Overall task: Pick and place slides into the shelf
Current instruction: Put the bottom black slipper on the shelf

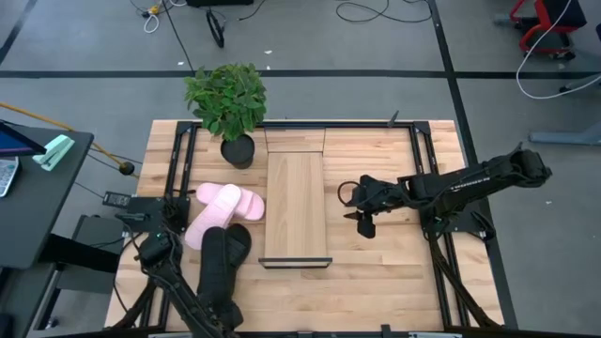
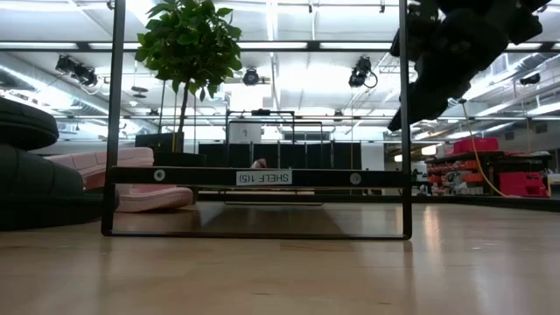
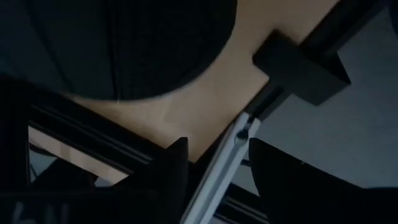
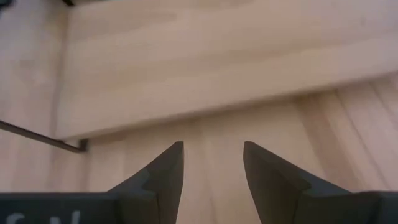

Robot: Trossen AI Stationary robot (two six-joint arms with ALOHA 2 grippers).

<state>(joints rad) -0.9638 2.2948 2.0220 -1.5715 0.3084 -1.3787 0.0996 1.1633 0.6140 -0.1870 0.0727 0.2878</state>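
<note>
Materials and finishes around the shelf (image 1: 296, 202).
Shelf: pale, smooth wood board in a thin matt black metal frame, with a white paper label (image 2: 263, 178) on the end bar. Table (image 1: 376, 272): light wooden slats with a low sheen. Beside the shelf, pink slides (image 1: 223, 208) look soft and matt; black slides (image 1: 223, 258) matt, finely textured. Plant (image 1: 227, 99) behind: leafy, in a black pot.

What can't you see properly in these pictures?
- High view: the left gripper sits over the black slides, so I cannot tell whether one is held or how many there are.
- Low view: black slides cut off by the picture's edge.
- Low view: pink slides partly behind the shelf frame.
</note>
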